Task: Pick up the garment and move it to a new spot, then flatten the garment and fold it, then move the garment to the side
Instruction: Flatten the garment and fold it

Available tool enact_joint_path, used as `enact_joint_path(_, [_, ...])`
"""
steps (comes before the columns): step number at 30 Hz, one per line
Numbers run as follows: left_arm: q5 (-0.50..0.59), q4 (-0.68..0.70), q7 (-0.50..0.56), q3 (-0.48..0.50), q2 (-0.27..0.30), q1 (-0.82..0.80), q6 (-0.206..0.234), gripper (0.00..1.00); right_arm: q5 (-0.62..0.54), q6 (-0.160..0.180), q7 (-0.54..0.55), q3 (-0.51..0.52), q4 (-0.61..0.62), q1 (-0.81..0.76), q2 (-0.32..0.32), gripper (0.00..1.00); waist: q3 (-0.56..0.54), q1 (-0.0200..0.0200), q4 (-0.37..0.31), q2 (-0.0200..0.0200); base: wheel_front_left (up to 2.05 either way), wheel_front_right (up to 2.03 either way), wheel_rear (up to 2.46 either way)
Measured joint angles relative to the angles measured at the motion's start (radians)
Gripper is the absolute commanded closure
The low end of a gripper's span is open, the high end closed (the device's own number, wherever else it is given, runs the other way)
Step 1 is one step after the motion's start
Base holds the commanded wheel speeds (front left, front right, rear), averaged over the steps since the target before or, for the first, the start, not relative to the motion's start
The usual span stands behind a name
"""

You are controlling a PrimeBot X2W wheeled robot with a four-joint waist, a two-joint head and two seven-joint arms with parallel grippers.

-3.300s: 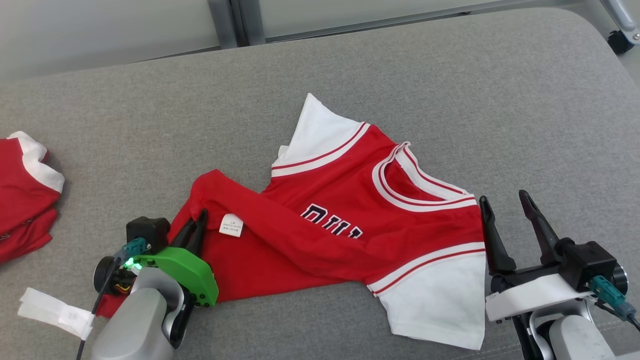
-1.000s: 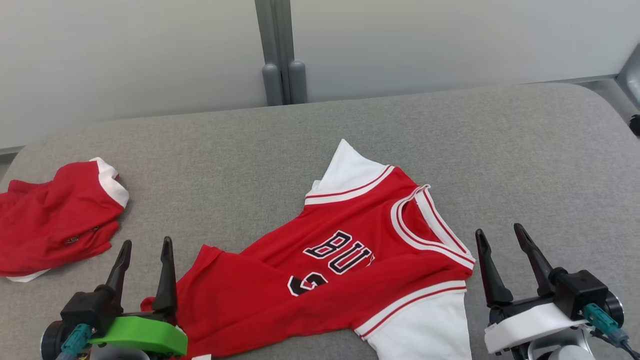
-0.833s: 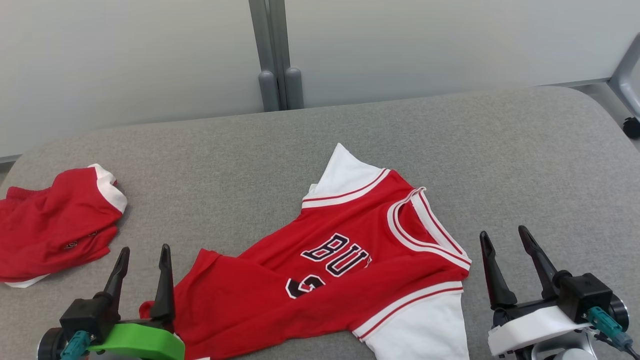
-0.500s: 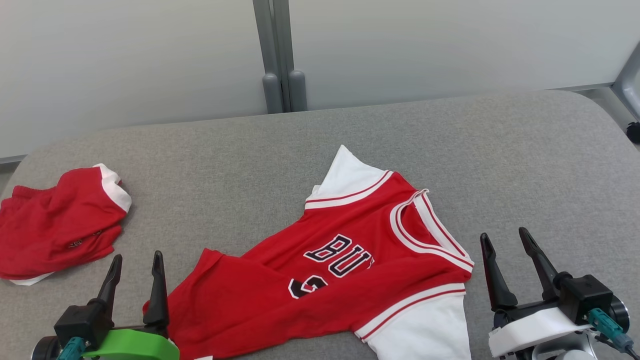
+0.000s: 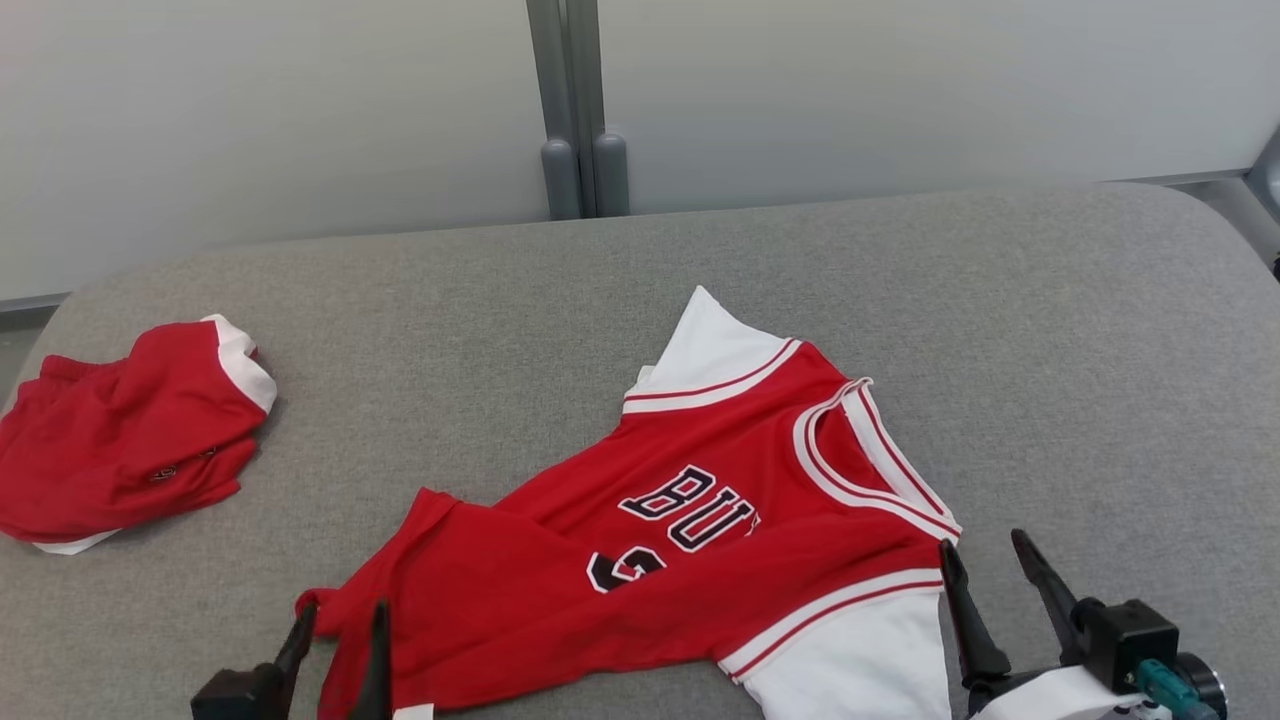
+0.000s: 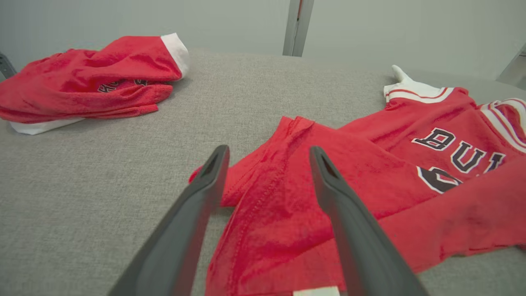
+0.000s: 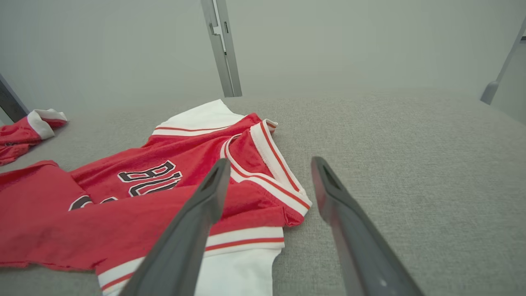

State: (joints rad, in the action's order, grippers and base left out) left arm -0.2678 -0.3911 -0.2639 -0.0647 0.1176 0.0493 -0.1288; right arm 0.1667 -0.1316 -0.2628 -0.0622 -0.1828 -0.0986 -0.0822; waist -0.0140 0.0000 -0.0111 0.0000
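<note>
The garment (image 5: 700, 540) is a red jersey with white sleeves and dark lettering. It lies partly flat on the grey padded table (image 5: 500, 320), with its lower body folded over and bunched at the left. My left gripper (image 5: 342, 617) stands open at the bottom edge, by the bunched hem. In the left wrist view the hem of the garment (image 6: 370, 176) lies between and beyond the open left gripper (image 6: 269, 152). My right gripper (image 5: 983, 548) is open beside the near white sleeve. From the right wrist, the right gripper (image 7: 271, 162) points past the collar of the garment (image 7: 164, 197).
A second red garment (image 5: 130, 430) lies crumpled at the table's far left; the left wrist view shows this second red garment (image 6: 94, 82) too. A pale wall with a grey post (image 5: 580, 110) stands behind the table. Bare grey surface stretches to the right and behind the jersey.
Since the earliest frame my left gripper has let go of the hem and opened, and more lettering shows. Over the last second both grippers sank toward the bottom of the shifting head view.
</note>
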Motion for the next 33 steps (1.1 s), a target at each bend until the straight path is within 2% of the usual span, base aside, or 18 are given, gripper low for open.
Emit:
enact_joint_path(16, [-0.076, -0.214, 0.0, -0.033, 0.008, 0.001, 0.0, 0.0, 0.026, 0.0, 0.0, -0.086, -0.264, -0.038, 0.01, 0.0, 0.046, 0.0, 0.019, 0.0, 0.0, 0.0, 0.0])
enact_joint_path(26, [-0.117, -0.289, -0.003, -0.061, 0.011, -0.047, 0.0, 0.0, 0.053, 0.0, -0.003, -0.101, -0.331, -0.005, 0.012, 0.0, 0.072, 0.0, 0.021, 0.0, 0.0, 0.0, 0.0])
enact_joint_path(27, [-0.121, -0.289, -0.003, -0.063, 0.011, -0.049, 0.0, 0.2, 0.062, 0.0, -0.005, -0.109, -0.339, -0.001, 0.012, 0.21, 0.073, 0.0, 0.021, 0.0, 0.0, 0.0, 0.0])
enact_joint_path(28, [-0.127, -0.29, -0.003, -0.065, 0.011, -0.05, 0.0, 0.67, 0.069, 0.001, -0.006, -0.116, -0.346, 0.001, 0.013, 0.71, 0.073, 0.0, 0.021, 0.0, 0.0, 0.0, 0.0])
enact_joint_path(29, [-0.131, -0.289, -0.003, -0.067, 0.012, -0.051, 0.0, 1.0, 0.076, 0.001, -0.008, -0.123, -0.351, 0.003, 0.011, 1.0, 0.073, 0.0, 0.02, 0.0, 0.0, 0.0, 0.0])
enact_joint_path(33, [-0.151, -0.269, -0.001, -0.071, 0.015, -0.054, 0.0, 1.0, 0.116, 0.001, -0.007, -0.156, -0.355, 0.013, 0.013, 1.0, 0.073, 0.0, 0.021, 0.0, 0.0, 0.0, 0.0])
